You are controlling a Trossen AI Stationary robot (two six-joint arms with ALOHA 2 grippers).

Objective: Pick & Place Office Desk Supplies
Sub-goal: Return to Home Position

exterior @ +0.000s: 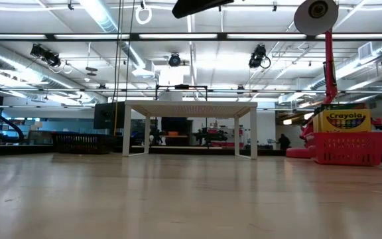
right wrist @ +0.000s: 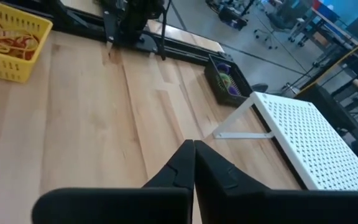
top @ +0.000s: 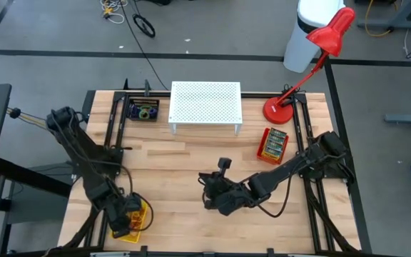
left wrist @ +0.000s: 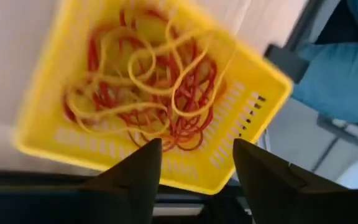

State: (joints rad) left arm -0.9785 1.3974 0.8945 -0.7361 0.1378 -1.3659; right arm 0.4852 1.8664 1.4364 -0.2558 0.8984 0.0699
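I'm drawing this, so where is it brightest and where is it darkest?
Low view: the ceiling lights glare white, and the wooden table reflects a pale sheen. Left wrist view: the yellow bin is brightly lit, while the fingers of the left hand look nearly black.

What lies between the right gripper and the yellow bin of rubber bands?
Only bare tabletop: the right wrist view shows plain wood from the shut right gripper to the yellow bin; the high view agrees.

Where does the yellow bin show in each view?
High view: yellow bin at lower left.
Low view: not in it.
Left wrist view: yellow bin close, beyond open left gripper.
Right wrist view: yellow bin far off, partly cropped.
Shared: white perforated stand, all but left wrist.
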